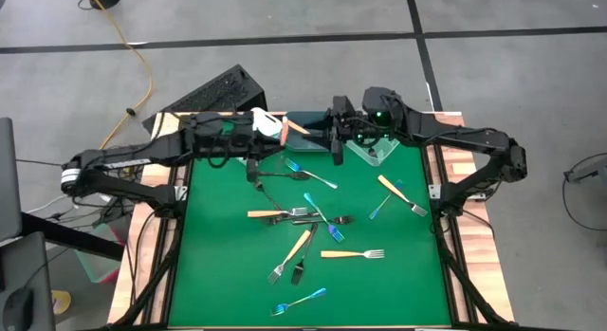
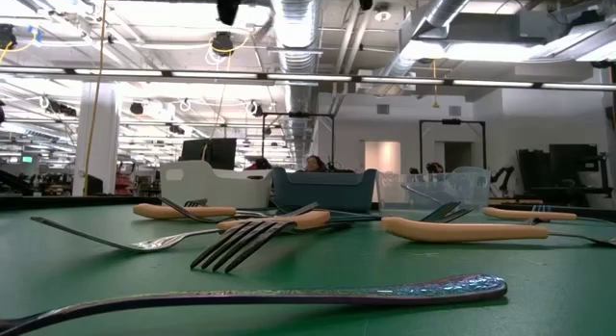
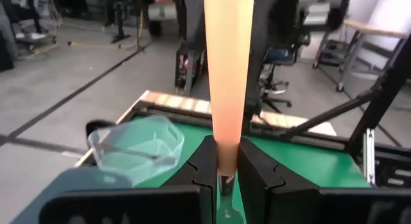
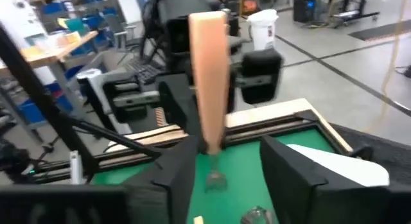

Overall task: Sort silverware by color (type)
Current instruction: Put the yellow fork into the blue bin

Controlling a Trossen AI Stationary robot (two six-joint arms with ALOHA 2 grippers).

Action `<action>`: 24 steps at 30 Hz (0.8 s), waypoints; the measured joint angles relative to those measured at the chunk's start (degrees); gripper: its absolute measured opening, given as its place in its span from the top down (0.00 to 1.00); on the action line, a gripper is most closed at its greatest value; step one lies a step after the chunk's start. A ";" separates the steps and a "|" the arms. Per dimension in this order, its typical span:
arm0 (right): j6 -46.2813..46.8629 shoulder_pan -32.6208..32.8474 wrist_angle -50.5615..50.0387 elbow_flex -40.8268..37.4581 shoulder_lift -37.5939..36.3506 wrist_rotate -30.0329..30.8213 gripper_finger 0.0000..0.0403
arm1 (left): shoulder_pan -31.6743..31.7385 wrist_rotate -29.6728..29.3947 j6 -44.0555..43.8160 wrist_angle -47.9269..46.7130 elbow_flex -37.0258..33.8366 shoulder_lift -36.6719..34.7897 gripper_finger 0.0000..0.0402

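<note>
A: Entry, left gripper (image 3: 223, 167). Where is it, and how are the jaws?

B: Raised over the back of the table, just to the white-bin side of the grey-blue bin (image 1: 308, 119). The jaws are clamped on an orange-handled utensil (image 3: 225, 70), gripping near where the handle meets the metal. The handle points up from the fingers.

A: Right gripper?

B: The right gripper (image 4: 228, 156) is on the other side of the grey-blue bin, towards the clear bin (image 1: 375, 153), also raised. Its fingers (image 4: 183, 166) stand wide apart and hold nothing. In the right wrist view the orange handle shows in line with the gap between them. I cannot tell whether it sits inside the gap or beyond it. From above, the two grippers are near each other but apart.

A: The bins?

B: Three in a row at the back edge. The white bin (image 1: 264, 120) touches or nearly touches one side of the grey-blue bin, and the clear one is on its other side. The contents cannot be made out.

A: The rest of the silverware?

B: It lies flat on the green mat (image 1: 218, 274), all in front of the grey-blue bin. A blue-handled piece (image 1: 311, 175) is nearest it. An overlapping cluster (image 1: 308, 217) of orange, black and blue handles lies farther out. An orange-handled fork (image 1: 353, 254) is beyond the cluster, and a blue-handled one (image 1: 299, 301) is farthest, near the front edge. Another orange-handled fork (image 1: 403, 195) lies off towards the clear-bin side.
</note>
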 joint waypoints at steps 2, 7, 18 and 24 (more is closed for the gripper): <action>-0.15 -0.36 0.40 0.02 -0.02 -1.39 0.48 | 0.25 0.27 -0.06 1.97 0.00 1.30 0.95; -0.18 -1.80 2.24 -0.02 1.39 -4.70 0.34 | 0.67 0.22 -0.36 6.14 0.00 3.31 0.95; 0.25 -1.69 10.64 -0.04 6.72 -10.60 0.31 | 0.67 0.04 -1.01 10.67 0.00 5.50 0.95; 0.27 -1.89 12.49 0.17 8.93 -10.57 0.34 | 0.67 -0.09 -1.07 11.68 0.00 5.48 0.95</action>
